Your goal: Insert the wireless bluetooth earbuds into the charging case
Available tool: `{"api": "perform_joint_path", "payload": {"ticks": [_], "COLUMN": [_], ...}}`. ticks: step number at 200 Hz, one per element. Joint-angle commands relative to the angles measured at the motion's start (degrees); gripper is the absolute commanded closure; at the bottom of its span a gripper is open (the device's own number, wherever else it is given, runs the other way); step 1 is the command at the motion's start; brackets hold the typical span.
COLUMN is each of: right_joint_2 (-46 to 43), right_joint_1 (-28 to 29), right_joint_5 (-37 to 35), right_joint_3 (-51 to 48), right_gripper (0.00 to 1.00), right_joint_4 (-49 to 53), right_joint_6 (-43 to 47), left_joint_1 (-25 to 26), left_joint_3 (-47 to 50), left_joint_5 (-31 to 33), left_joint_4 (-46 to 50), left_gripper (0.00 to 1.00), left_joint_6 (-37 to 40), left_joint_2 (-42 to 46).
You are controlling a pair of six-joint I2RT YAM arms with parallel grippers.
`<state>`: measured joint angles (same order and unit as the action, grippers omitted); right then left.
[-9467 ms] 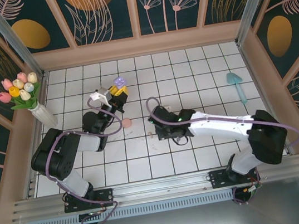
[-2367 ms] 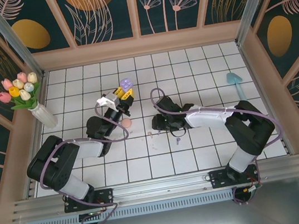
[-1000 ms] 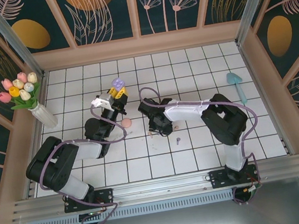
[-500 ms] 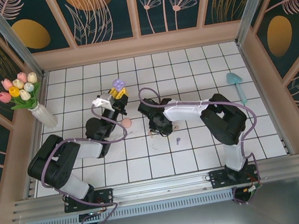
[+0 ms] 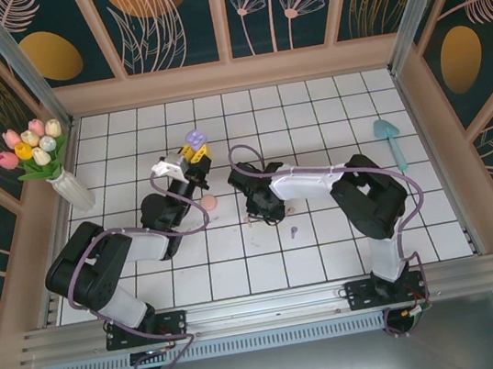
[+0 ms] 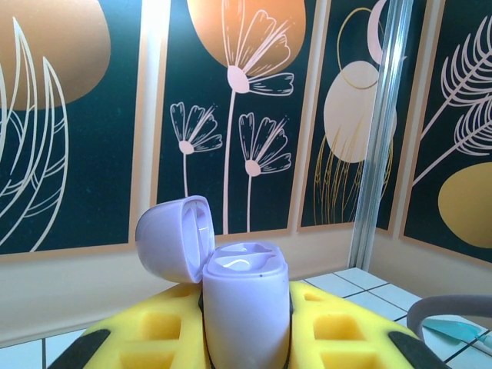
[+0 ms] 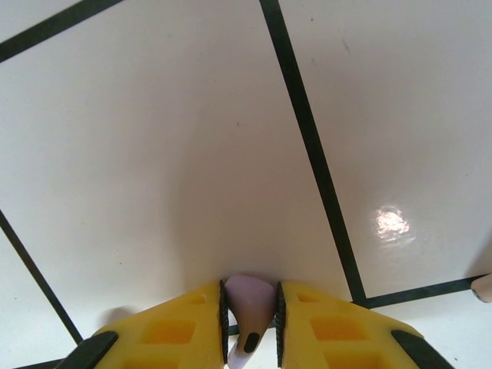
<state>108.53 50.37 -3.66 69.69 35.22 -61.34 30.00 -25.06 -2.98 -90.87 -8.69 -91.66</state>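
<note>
Holding the case: left gripper [image 6: 246, 346] clamped on the upright purple charging case [image 6: 244, 300], raised.
Case lid [image 6: 173, 238]: hinged open.
Right gripper [image 7: 250, 327]: part open around a purple earbud [image 7: 249, 300], low over the tiled floor [image 7: 154, 154].
Loose: second earbud [image 5: 293, 230] on tiles nearby.

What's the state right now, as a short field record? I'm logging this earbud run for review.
left gripper: shut on charging case, holding it upright
charging case: purple, lid open
right gripper: down at the tiled floor, part open around earbud
loose earbud: purple, lying on the floor beside the right arm
</note>
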Motion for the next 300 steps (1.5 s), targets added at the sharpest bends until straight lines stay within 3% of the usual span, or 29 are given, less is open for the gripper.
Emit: {"api": "perform_joint_path", "payload": {"ticks": [1, 74, 154, 236, 300], "right_joint_2": [-1.5, -7.6, -11.1, -27.2, -38.7], "right_joint_1": [0.5, 0.8, 4.2, 3.1, -2.6], "right_joint_5": [-0.8, -3.5, -9.9, -12.4, -9.6], "right_joint_3": [-3.1, -9.1, -10.6, -20.4, -17.1], "right_gripper": [0.78, 0.81, 0.82, 0.81, 0.81], "right_joint_4": [-3.9, -11.1, -11.2, -21.4, -27.2], "right_joint_6": [1.1, 4.8, 20.1, 23.6, 32.4], "left_joint_1": [-0.3, -0.3, -0.3, -0.3, -0.3], "left_joint_3": [-0.7, -1.8, -2.0, -2.4, -3.9], "left_joint_5": [-1.4, -3.1, -4.3, -5.0, -9.7], "left_joint_4": [-4.6, -1.3, 0.7, 3.5, 6.5], "left_gripper": [1.0, 1.0, 1.0, 1.0, 1.0], "left_joint_6": [-0.6, 0.0, 0.2, 1.6, 2.4], "left_joint_2": [1.3, 2.9, 4.3, 6.3, 6.8]}}
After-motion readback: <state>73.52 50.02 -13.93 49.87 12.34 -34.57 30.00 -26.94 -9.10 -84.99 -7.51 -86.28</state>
